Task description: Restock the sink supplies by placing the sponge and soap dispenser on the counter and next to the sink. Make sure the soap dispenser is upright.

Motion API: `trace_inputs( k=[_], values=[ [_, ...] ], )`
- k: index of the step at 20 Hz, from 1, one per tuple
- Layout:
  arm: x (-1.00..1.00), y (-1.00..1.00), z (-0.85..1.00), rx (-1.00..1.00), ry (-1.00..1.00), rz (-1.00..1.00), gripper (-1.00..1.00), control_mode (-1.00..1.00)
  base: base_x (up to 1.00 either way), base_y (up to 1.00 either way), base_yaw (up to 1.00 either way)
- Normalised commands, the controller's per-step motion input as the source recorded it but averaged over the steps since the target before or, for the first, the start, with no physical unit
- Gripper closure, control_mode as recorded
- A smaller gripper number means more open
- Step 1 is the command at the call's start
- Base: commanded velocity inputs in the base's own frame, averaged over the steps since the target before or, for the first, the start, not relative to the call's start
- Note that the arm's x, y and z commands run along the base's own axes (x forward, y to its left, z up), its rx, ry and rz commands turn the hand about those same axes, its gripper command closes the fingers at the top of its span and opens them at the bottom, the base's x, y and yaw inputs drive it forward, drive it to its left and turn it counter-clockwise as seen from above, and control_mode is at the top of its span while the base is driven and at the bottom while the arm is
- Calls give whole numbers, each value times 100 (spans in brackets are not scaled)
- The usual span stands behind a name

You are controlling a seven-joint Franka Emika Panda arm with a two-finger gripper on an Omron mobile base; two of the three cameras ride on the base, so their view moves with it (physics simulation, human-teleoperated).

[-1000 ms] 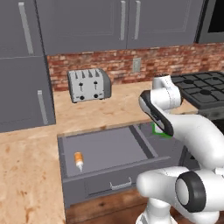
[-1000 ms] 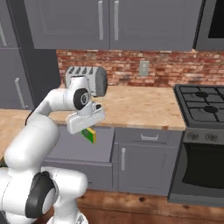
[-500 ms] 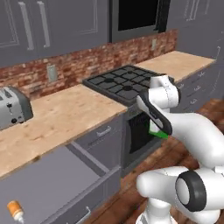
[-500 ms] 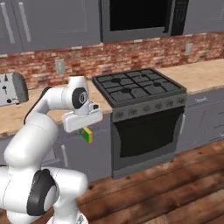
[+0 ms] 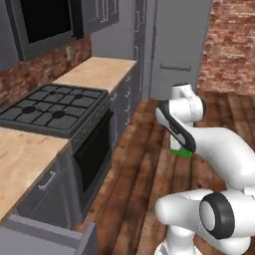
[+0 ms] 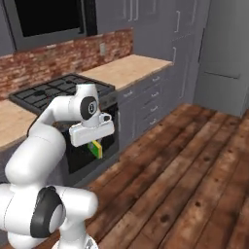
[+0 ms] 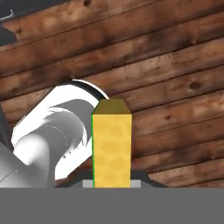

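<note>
The jaws are clamped on the sponge (image 6: 97, 148), which hangs under the gripper (image 6: 95, 146) with its green face to the side and its yellow face showing; from the hand's own camera that yellow face (image 7: 112, 146) stands straight up between the fingers, pinched at its near end. In the left base view a strip of the green shows at the gripper (image 5: 180, 149) just under the wrist. The sponge is in the air, held out in front of the robot's chest and above the wooden floor (image 6: 194, 165), touching nothing but the fingers. Beside it on the robot's left stand the oven (image 6: 78, 155) and the stove (image 5: 47, 107) with its black grates, and past them runs a stretch of the counter (image 5: 99, 69) in pale wood over grey cabinets, ending at a tall grey unit (image 5: 174, 45). An open grey drawer (image 5: 50, 239) pokes into the bottom corner of the left base view. From where things stand, I'd say the task is barely a quarter along: the sponge is picked up and being carried, but it isn't on any countertop yet, and no basin is near it to set it beside. The soap bottle has yet to be fetched and stood upright, so both placements are left to do.
</note>
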Motion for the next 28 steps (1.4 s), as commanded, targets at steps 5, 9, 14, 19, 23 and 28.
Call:
trace_inputs(
  k=[5, 9, 14, 19, 23, 28],
  values=[
    [0, 0, 0, 0, 0, 0, 100, 100, 0, -30, -80],
    [0, 0, 0, 0, 0, 0, 100, 100, 0, -25, -80],
    [0, 0, 0, 0, 0, 0, 100, 100, 6, -21, -78],
    [0, 0, 0, 0, 0, 0, 100, 100, 15, -13, -74],
    [0, 0, 0, 0, 0, 0, 100, 100, 24, -6, -69],
    [0, 0, 0, 0, 0, 0, 100, 100, 30, 0, -66]
  ],
)
